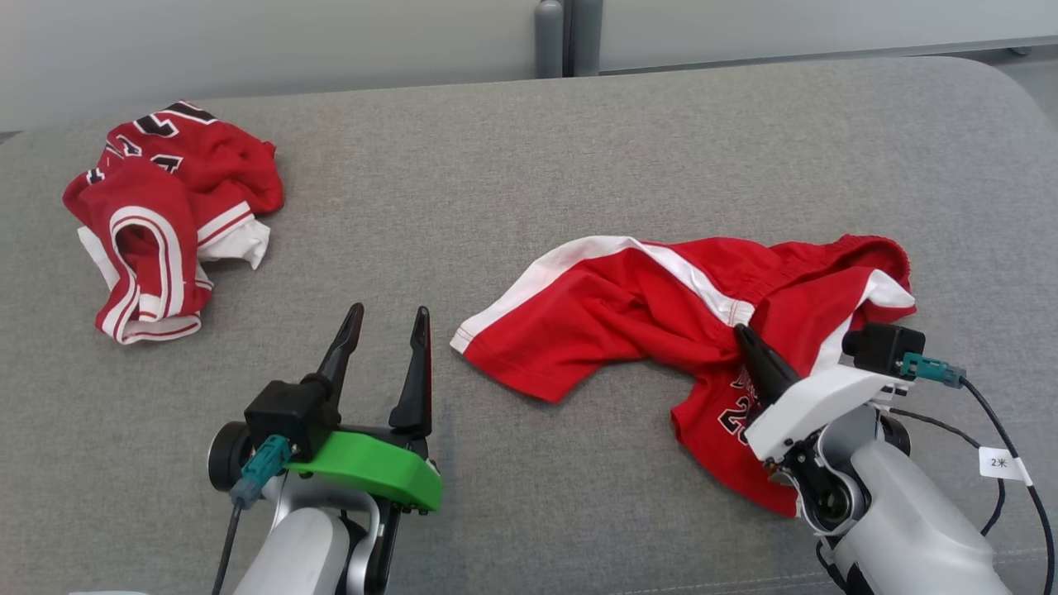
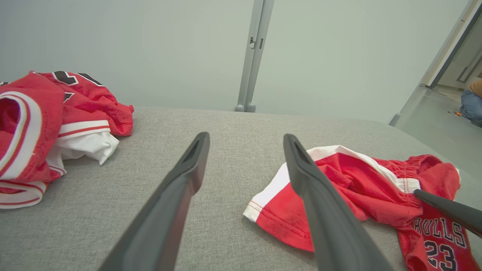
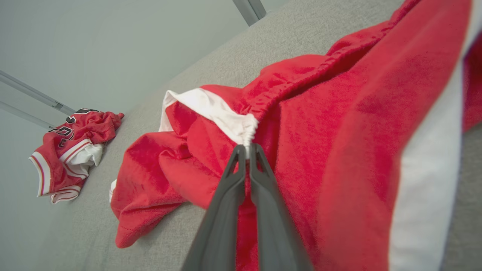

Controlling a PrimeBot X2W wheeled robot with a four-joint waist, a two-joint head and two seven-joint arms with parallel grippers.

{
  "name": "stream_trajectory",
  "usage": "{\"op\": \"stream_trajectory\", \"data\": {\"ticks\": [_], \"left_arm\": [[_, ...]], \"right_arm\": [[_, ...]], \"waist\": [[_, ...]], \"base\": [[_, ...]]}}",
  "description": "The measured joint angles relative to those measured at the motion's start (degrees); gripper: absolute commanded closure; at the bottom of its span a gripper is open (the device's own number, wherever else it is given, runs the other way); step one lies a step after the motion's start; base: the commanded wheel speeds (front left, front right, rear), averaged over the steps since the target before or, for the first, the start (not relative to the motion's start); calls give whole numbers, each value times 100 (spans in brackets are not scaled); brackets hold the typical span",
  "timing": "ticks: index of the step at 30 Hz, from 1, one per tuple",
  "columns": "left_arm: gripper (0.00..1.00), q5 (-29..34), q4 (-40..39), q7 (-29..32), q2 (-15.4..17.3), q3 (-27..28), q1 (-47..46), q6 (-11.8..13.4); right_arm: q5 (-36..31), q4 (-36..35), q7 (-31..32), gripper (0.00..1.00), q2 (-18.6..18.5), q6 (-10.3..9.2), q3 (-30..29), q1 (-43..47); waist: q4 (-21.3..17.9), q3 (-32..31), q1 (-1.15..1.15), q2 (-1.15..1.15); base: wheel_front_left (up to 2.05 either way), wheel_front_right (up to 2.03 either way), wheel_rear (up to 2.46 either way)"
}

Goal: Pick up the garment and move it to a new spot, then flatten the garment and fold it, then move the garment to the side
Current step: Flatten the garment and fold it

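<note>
Working guess is a lab or office test room, not a home. What I can see from my end:
- plain pale partition panels (image 2: 113, 37) joined by a grey metal post (image 2: 256, 56)
- a desk (image 1: 529, 165) covered in grey fabric
- bare smooth floor (image 2: 425, 120) beside a dark door frame (image 2: 453, 49)
- a printed cable tag (image 1: 1002, 464) on the rig

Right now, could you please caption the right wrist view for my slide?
Right gripper pinches red shorts at the waistband; crumpled jersey lies beyond.

Holds the green-bracketed left tool (image 1: 390, 311) wide open and empty; clamps the white-bracketed right tool (image 3: 247, 148) tightly shut, fingers together.
</note>
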Motion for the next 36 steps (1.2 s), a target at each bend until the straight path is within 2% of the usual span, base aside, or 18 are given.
{"op": "stream_trajectory", "data": {"ticks": [8, 9, 11, 12, 13, 31, 32, 35, 36], "left_arm": [[0, -2, 4, 0, -8, -237, 35, 0], [0, -2, 8, 0, -5, -247, 58, 0], [0, -3, 57, 0, -1, -302, 83, 0], [0, -3, 67, 0, -1, -330, 83, 0], [0, -3, 76, 0, -1, -360, 83, 0], [0, -5, 132, 0, 0, -428, 84, 0], [0, -4, 133, 0, -2, -396, 86, 0], [0, -4, 132, 0, 1, -343, 86, 1], [0, -4, 131, 0, 1, -337, 87, 1]], "right_arm": [[-9, -348, 14, 100, -272, 47, 35, 347], [-11, -407, 13, 87, -287, 47, 38, 367], [-68, -490, 12, 53, -338, 47, 68, 387], [-96, -528, 12, 10, -364, 47, 71, 391], [-102, -571, 12, 0, -380, 47, 67, 392], [-68, -792, 175, 0, -553, 34, -56, 392], [-7, -795, 177, 3, -545, 32, -84, 390], [187, -790, 192, 32, -483, -12, -227, 389], [256, -780, 193, 32, -460, -13, -290, 389]], "waist": [[-204, -189, 0, 0], [-209, -203, 0, 0], [-199, -229, 0, 0], [-186, -239, 0, 0], [-169, -249, 0, 0], [294, -284, 0, 0], [314, -278, 0, 0], [339, -263, 0, 0], [342, -259, 0, 0]], "base": [[0, 0, 0], [0, 0, 0], [0, 0, 0], [0, 0, 0], [0, 0, 0], [0, 0, 0], [0, 0, 0], [0, 0, 0], [0, 0, 0]]}}
